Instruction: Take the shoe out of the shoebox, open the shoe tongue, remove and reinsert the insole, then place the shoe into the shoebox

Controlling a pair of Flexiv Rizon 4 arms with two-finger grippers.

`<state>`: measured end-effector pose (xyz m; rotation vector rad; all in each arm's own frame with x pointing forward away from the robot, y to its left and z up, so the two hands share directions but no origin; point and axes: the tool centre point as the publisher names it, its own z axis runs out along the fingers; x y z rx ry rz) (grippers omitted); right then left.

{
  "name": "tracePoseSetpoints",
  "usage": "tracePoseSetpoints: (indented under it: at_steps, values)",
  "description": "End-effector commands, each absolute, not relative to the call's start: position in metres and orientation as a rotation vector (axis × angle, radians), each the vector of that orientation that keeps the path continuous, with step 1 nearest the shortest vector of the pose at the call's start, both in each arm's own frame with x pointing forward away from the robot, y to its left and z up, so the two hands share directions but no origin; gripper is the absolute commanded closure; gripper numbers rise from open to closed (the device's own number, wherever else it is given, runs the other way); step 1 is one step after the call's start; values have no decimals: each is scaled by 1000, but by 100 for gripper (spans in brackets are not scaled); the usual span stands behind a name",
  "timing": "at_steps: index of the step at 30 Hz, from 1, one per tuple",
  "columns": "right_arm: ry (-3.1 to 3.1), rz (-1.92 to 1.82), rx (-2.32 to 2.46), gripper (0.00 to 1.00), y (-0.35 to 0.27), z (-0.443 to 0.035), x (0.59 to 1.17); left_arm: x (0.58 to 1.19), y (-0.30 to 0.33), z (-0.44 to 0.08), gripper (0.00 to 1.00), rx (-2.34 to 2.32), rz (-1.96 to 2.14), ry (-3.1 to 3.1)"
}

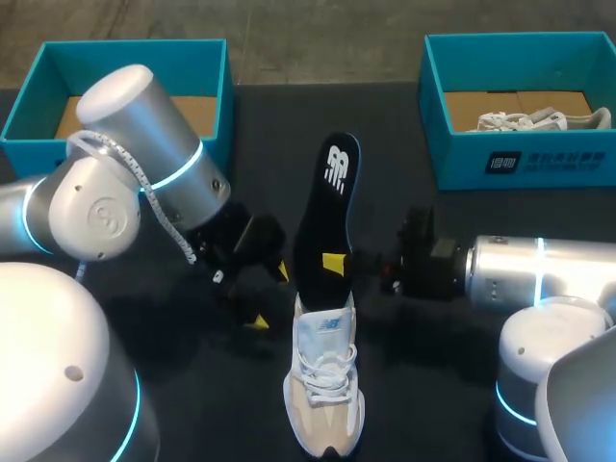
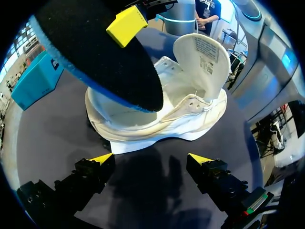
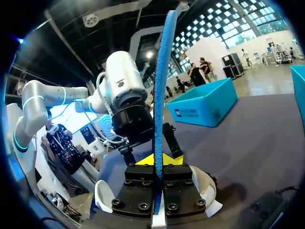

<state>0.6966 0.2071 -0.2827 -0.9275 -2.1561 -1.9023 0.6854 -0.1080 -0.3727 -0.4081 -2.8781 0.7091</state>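
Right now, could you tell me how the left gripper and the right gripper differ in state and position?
The left gripper is open and holds nothing, while the right gripper is shut on the dark insole. The left gripper sits low beside the shoe without touching it, while the right gripper holds the insole on end, its lower end at the shoe's opening. Both have yellow fingertips and are close to the shoe.

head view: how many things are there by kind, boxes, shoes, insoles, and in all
shoeboxes: 2, left shoebox, right shoebox
shoes: 2, shoe on the table, shoe in the right shoebox
insoles: 1, insole
total: 5
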Motion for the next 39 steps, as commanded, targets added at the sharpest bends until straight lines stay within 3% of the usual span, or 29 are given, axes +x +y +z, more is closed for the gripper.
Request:
tracePoseSetpoints:
  at_steps: [1, 39]
  values:
    - [-2168, -1896, -937, 100, 211, -282, 695, 681, -107, -373, 0, -396, 710, -2892]
    - [-2127, -1846, -911, 100, 206, -296, 699, 681, -107, -373, 0, -391, 708, -2891]
